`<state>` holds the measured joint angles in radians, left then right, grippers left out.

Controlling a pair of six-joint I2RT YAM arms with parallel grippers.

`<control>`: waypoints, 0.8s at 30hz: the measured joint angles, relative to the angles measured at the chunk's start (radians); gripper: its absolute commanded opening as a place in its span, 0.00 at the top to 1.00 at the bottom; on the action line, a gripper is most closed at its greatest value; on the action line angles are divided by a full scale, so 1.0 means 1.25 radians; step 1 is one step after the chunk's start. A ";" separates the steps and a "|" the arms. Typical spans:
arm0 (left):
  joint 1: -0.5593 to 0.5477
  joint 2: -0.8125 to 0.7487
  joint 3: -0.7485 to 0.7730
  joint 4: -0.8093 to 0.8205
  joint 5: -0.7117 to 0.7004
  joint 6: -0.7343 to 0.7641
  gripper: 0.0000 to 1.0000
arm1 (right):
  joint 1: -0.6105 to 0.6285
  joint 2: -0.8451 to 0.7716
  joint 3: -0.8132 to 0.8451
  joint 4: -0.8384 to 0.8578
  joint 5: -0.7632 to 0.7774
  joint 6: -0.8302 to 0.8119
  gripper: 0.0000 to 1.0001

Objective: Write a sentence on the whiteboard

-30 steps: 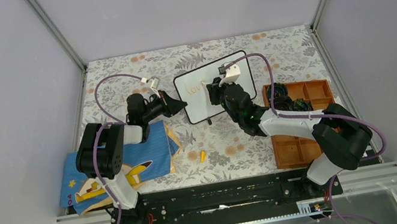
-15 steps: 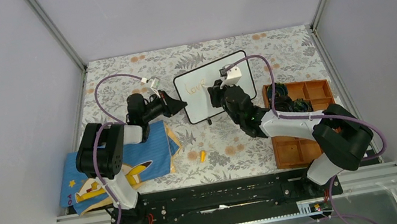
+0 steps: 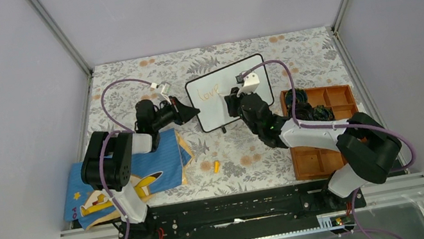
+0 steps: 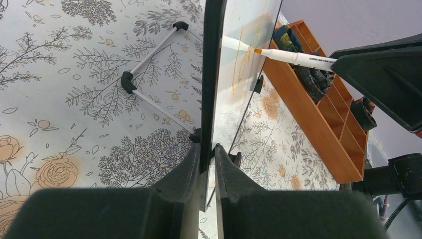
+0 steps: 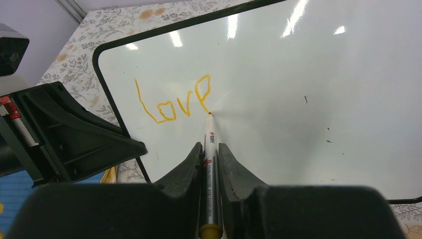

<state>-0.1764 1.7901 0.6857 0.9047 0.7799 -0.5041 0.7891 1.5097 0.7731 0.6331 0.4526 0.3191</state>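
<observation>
The left gripper (image 4: pixel 208 152) is clamping the left edge of the whiteboard (image 3: pixel 212 114), one finger on each face, and the board is standing almost upright on the floral table cover (image 3: pixel 125 82) at the far middle of the table. The right gripper (image 5: pixel 210 147) is pinching an orange marker (image 5: pixel 209 133), whose tip is touching the white face at the foot of the "e". The sentence (image 5: pixel 174 109) is reading "love" in orange. A wooden tray (image 3: pixel 311 164) is sitting to the right, and a blue cloth (image 3: pixel 140 170) is lying at the left.
</observation>
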 measured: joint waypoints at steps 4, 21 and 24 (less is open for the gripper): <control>0.000 0.000 0.000 0.000 0.000 0.001 1.00 | 0.000 -0.005 -0.003 -0.012 0.009 -0.001 1.00; -0.001 -0.005 0.000 -0.008 0.001 0.005 1.00 | -0.012 -0.105 -0.044 -0.035 0.052 -0.041 1.00; -0.001 -0.005 0.000 -0.008 0.000 0.005 1.00 | -0.019 -0.151 -0.049 -0.036 0.046 -0.040 1.00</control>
<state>-0.1780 1.7836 0.6861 0.8944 0.7803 -0.4973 0.7658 1.3205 0.7113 0.5877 0.5098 0.2691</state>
